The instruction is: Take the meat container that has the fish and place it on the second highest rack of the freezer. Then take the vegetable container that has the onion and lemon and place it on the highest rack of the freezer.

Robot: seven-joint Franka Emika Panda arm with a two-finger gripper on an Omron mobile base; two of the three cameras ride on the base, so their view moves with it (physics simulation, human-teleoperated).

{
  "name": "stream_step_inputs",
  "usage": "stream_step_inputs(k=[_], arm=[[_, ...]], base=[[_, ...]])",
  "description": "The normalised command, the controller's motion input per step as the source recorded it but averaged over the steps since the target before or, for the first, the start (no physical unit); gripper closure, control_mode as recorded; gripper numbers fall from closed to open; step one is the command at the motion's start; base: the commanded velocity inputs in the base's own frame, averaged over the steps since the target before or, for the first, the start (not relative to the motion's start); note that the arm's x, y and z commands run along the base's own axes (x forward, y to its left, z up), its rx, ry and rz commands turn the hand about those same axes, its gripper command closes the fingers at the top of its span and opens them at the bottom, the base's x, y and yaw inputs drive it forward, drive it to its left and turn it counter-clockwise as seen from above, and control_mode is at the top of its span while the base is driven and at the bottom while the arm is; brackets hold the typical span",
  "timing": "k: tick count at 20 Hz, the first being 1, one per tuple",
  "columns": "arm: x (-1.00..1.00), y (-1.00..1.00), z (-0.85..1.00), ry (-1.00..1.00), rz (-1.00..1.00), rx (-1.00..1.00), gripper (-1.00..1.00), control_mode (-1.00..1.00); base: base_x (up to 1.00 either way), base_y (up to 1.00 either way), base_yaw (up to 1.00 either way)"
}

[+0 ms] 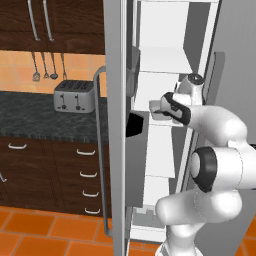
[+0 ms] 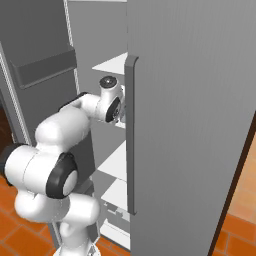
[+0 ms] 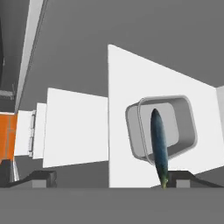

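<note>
Meat container (image 3: pixel 162 127): grey metal tray, resting on a white freezer rack (image 3: pixel 127 83), seen from the hand camera. Fish (image 3: pixel 159 144): slim, dark silvery, lying lengthwise in the tray, tail end over its near rim. Gripper (image 3: pixel 109 178): jaws spread wide, holding nothing, tips either side of the rack's edge. Arm (image 1: pixel 210 125): reached into the open freezer. Toaster (image 1: pixel 74 95): on the dark surface (image 1: pixel 25 115), well apart.
</note>
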Motion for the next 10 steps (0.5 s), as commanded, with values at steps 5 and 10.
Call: stream_step_inputs(k=[5,10], arm=[[-0.75,0.01,0.12,0.07,-0.03,0.00,-1.00,-1.00],[-0.87,0.09,0.23,0.08,-0.10,0.00,-1.00,-1.00]], base=[[0.00,0.00,0.00],[0.00,0.00,0.00]])
